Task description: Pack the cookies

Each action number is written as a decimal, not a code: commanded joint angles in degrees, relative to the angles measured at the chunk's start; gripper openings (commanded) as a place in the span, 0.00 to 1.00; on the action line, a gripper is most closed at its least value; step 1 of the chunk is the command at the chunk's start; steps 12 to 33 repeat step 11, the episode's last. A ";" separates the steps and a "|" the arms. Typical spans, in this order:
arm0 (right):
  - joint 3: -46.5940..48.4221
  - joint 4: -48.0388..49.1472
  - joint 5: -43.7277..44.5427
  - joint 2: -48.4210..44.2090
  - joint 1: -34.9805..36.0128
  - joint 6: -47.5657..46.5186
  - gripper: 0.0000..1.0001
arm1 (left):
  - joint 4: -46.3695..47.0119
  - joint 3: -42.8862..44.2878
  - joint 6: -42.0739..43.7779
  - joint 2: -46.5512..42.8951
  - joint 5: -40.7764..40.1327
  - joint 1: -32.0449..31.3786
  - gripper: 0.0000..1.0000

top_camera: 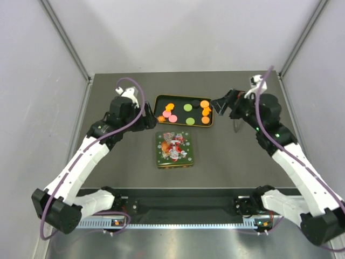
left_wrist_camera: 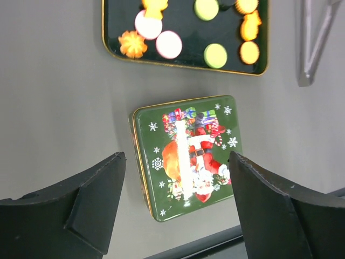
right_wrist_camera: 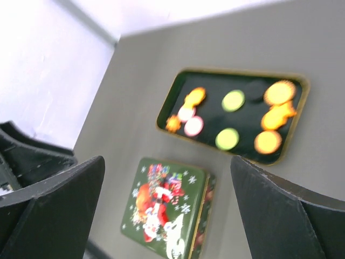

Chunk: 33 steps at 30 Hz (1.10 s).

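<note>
Just ahead of the spread, empty left fingers (left_wrist_camera: 86, 205) lies the closed Santa tin (left_wrist_camera: 186, 156), flat on the desk (left_wrist_camera: 64, 108). Beyond it the cookies (left_wrist_camera: 215, 55) sit on an open tray (left_wrist_camera: 186, 24). The right fingers (right_wrist_camera: 285, 216), also spread and empty, are farther off.

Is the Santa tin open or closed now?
Closed. The cookies lie uncovered on a separate tray; the Santa-printed lid is on its tin.
</note>
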 commanded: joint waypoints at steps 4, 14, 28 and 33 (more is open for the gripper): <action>-1.24 -7.36 12.24 -10.39 -0.79 -3.53 1.00 | 0.88 -0.46 3.70 -4.52 2.08 0.21 0.83; -3.35 -7.80 14.17 -13.38 -0.79 -2.57 0.99 | 1.41 -1.78 5.01 -6.80 2.78 0.21 0.85; -3.35 -7.80 14.17 -13.38 -0.79 -2.57 0.99 | 1.41 -1.78 5.01 -6.80 2.78 0.21 0.85; -3.35 -7.80 14.17 -13.38 -0.79 -2.57 0.99 | 1.41 -1.78 5.01 -6.80 2.78 0.21 0.85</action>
